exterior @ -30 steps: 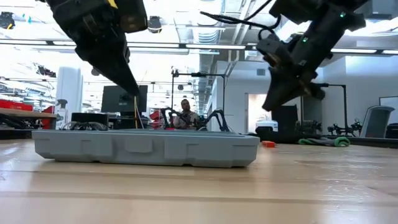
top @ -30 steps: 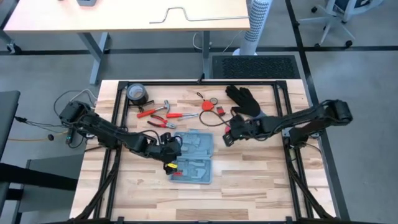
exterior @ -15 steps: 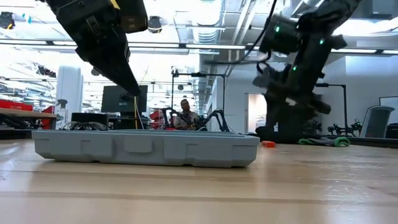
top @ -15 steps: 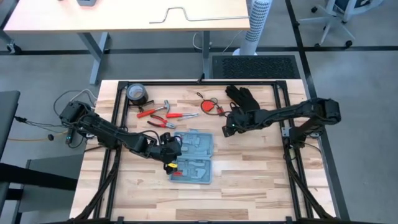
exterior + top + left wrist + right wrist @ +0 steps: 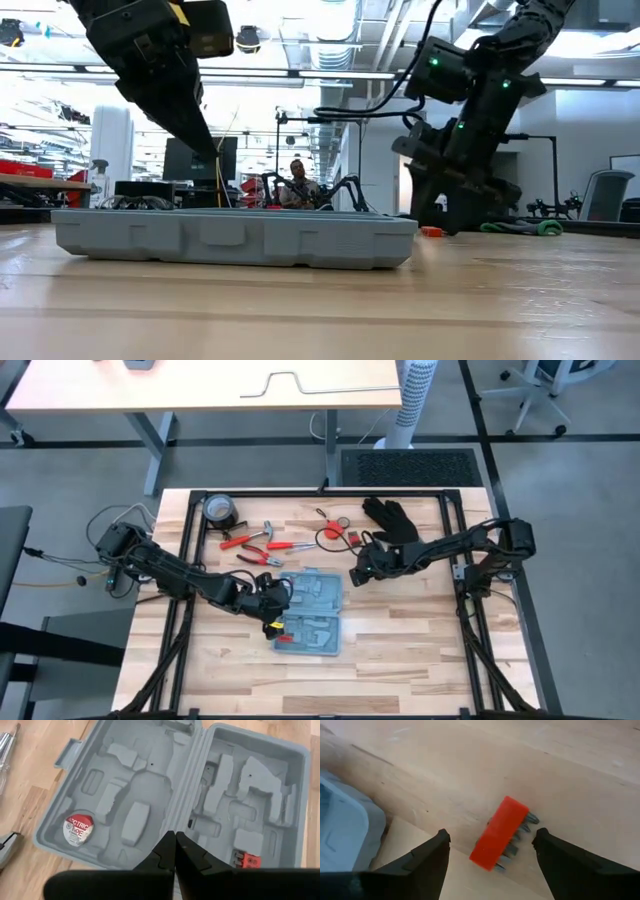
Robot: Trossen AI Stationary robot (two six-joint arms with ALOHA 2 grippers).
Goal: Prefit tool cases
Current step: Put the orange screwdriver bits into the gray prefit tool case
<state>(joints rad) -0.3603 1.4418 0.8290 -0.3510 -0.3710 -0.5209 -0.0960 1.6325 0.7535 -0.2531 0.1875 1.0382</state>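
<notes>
The blue-grey tool case (image 5: pixel 308 612) lies open and flat on the wooden table, its grey recesses up (image 5: pixel 170 795). One recess holds a red-and-white tape disc (image 5: pixel 80 827), another a small red piece (image 5: pixel 246 861). My left gripper (image 5: pixel 272 606) hangs shut over the case's left edge and stays clear of it in the low view (image 5: pixel 212 148). My right gripper (image 5: pixel 492 845) is open, low over the table just right of the case. Its fingers stand on either side of a red bit holder (image 5: pixel 501 839) that lies flat on the wood, with a gap on both sides.
Behind the case lie red-handled pliers (image 5: pixel 262 558), a second red-handled tool (image 5: pixel 238 542) and a screwdriver (image 5: pixel 296 546). A dark tape roll (image 5: pixel 220 512) sits at the far left. A black glove (image 5: pixel 392 520) and a red loop (image 5: pixel 335 532) are at the far right.
My right gripper has opened and come down toward the red bit holder on the table beside the case, and its fingers now straddle it. The case and my left gripper have kept still.
</notes>
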